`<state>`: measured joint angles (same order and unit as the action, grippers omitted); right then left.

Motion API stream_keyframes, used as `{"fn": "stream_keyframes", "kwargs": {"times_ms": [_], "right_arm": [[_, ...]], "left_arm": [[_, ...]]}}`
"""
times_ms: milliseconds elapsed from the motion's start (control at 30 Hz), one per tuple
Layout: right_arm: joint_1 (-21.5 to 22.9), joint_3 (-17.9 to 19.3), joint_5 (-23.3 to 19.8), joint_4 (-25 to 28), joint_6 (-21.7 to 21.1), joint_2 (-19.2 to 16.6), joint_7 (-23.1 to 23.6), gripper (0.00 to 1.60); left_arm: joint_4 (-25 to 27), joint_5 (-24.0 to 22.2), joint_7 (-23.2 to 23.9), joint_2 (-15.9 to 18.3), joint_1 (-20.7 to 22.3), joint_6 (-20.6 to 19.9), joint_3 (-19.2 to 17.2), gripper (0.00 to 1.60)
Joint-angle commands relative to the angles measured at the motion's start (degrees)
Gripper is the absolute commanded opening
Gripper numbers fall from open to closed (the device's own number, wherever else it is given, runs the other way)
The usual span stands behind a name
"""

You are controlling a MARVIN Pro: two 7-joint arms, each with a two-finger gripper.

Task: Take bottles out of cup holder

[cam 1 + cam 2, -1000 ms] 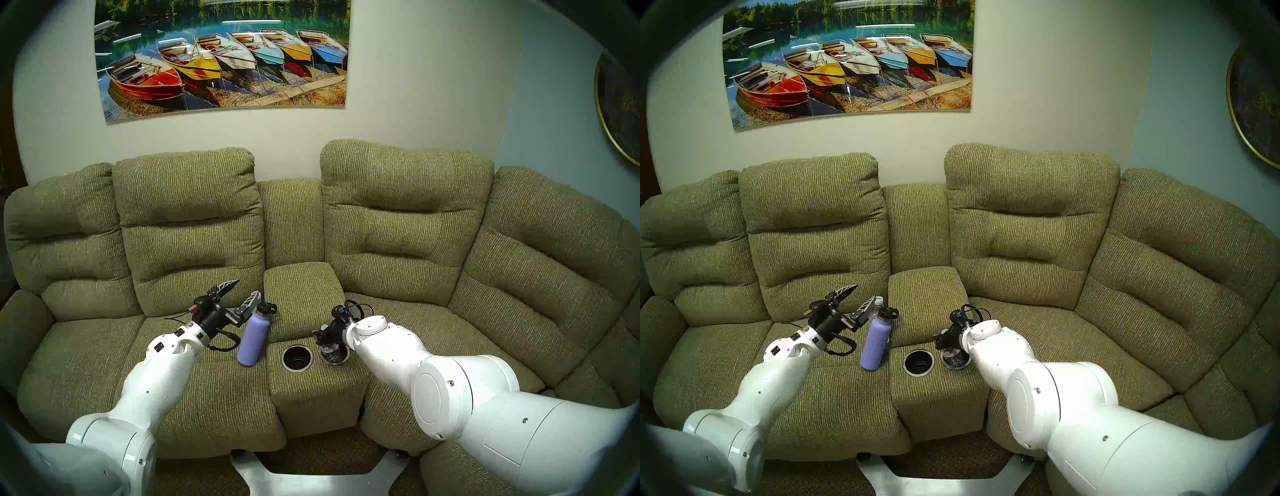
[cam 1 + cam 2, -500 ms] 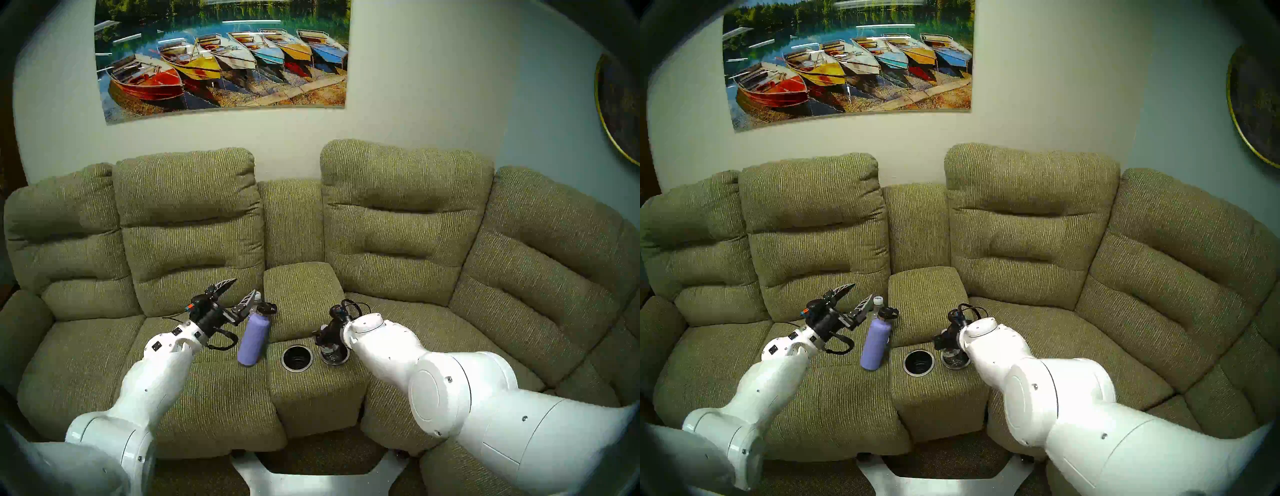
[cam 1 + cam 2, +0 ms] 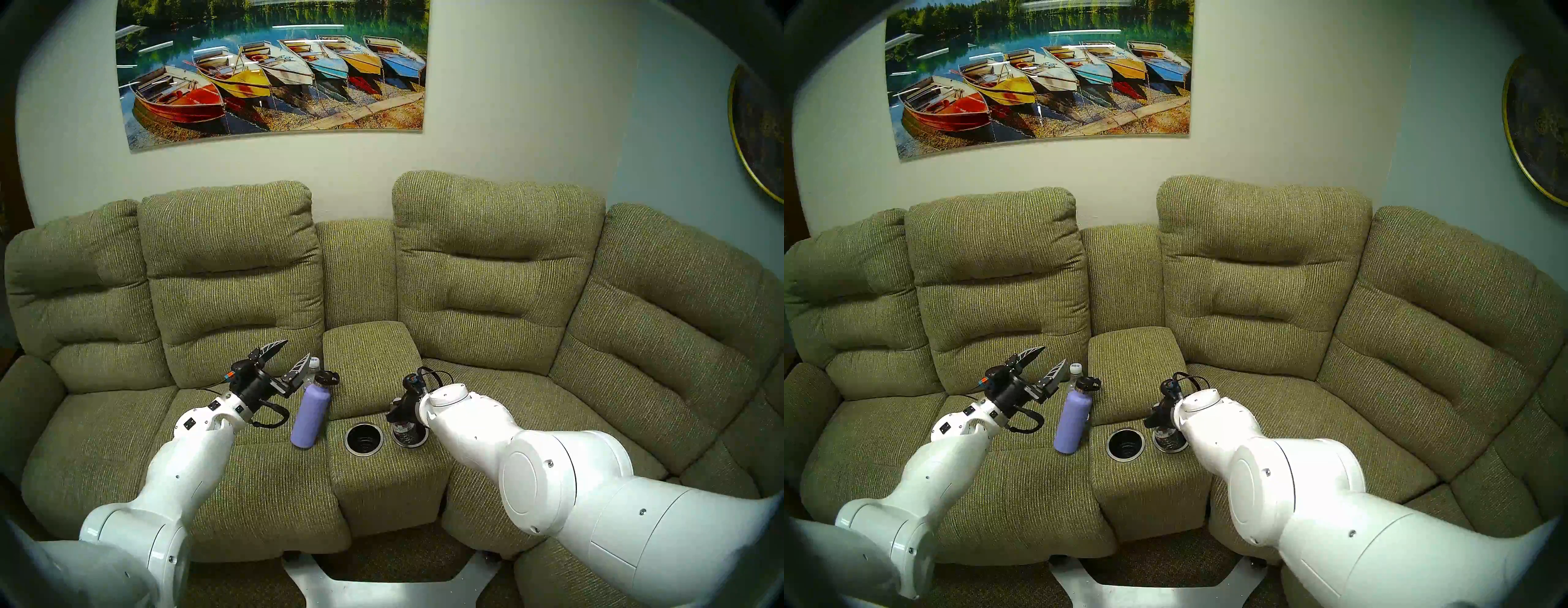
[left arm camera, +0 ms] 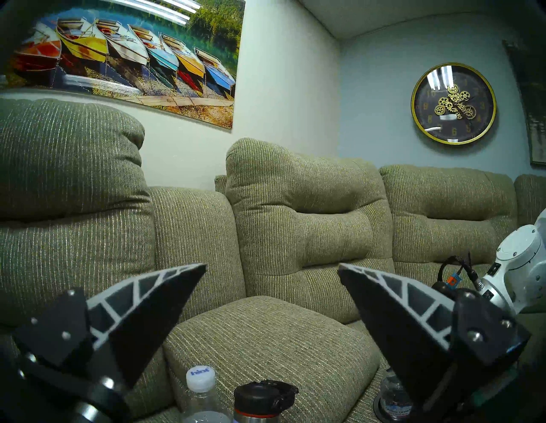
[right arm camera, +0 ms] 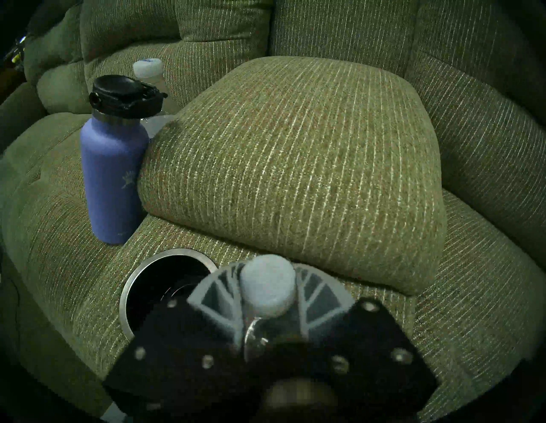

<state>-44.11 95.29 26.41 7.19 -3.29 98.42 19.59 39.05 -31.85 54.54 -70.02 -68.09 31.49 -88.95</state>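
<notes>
The right gripper [image 5: 267, 307] pinches the small clear plastic bottle [image 5: 267, 285] by its white-capped neck, ready to lift it from the silver-rimmed black well [image 3: 410, 439], while the left gripper [image 3: 290, 357] hangs wide and empty beside the lavender metal flask [image 3: 312, 414], already out on the seat.

Two glossy white arms of rounded cylindrical segments: left arm [image 3: 186, 463] at lower left of the frame, right arm [image 3: 551, 475] at lower right; small dark screws dot the shells. Black rectangular ports mark the left forearm. Each wrist carries a black housing with looping black cables and an orange-and-blue connector. Left gripper [image 4: 271, 298]: black triangular fingers [image 4: 141, 307], grey-white lattice ribbing, silver screws on black mounts. White forked base plate [image 3: 390, 588], bottom centre.
</notes>
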Motion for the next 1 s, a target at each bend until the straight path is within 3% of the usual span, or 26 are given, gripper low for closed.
{"fn": "stream_keyframes", "kwargs": {"times_ms": [0, 433, 967], "right_arm": [[0.4, 0.0, 0.0, 0.2, 0.5, 0.5, 0.5, 0.0], [1.4, 0.4, -0.3, 1.3, 3.2, 0.2, 1.6, 0.0], [3.0, 2.9, -1.8, 7.3, 14.0, -2.5, 5.7, 0.0]], "left_arm": [[0.2, -0.5, -0.1, -0.2, 1.0, 0.2, -0.5, 1.6], [-0.4, -0.4, 0.2, -0.6, 1.2, 0.3, -0.7, 1.6], [0.9, -0.8, 4.1, -1.5, 0.5, 0.3, -0.4, 1.6]]}}
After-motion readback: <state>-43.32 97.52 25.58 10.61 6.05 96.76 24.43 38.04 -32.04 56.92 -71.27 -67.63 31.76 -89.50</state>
